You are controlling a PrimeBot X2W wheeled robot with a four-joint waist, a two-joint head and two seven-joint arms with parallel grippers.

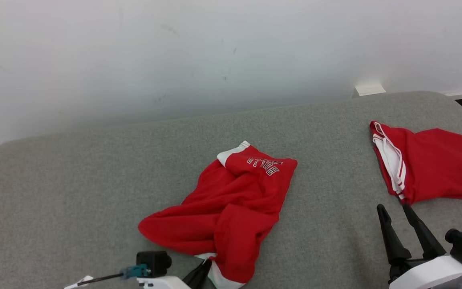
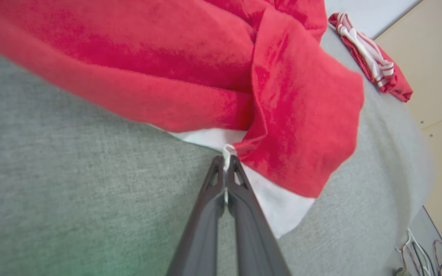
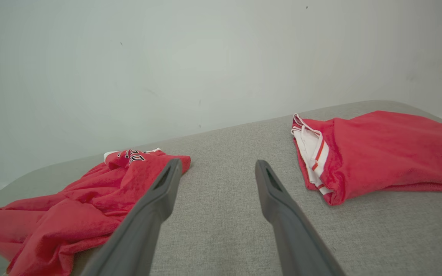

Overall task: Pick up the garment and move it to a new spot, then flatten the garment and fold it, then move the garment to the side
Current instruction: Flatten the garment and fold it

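Observation:
A crumpled red garment (image 1: 231,208) with white trim and lettering lies in the middle of the grey table (image 1: 74,192). It also spreads across the left wrist view (image 2: 213,69) and lies at the left of the right wrist view (image 3: 71,214). My left gripper (image 1: 207,263) at the bottom edge is shut on the garment's white hem; the fingers (image 2: 226,159) pinch a bit of white cloth. My right gripper (image 1: 393,208) stands open at the lower right, above bare table, its fingers (image 3: 217,168) spread with nothing between them.
A second red garment (image 1: 427,164) with white and red striped trim lies folded at the table's right end, just beyond the right fingertips (image 3: 378,153). A pale wall (image 1: 215,52) runs behind the table. Cables (image 2: 416,249) lie on the floor past the table edge.

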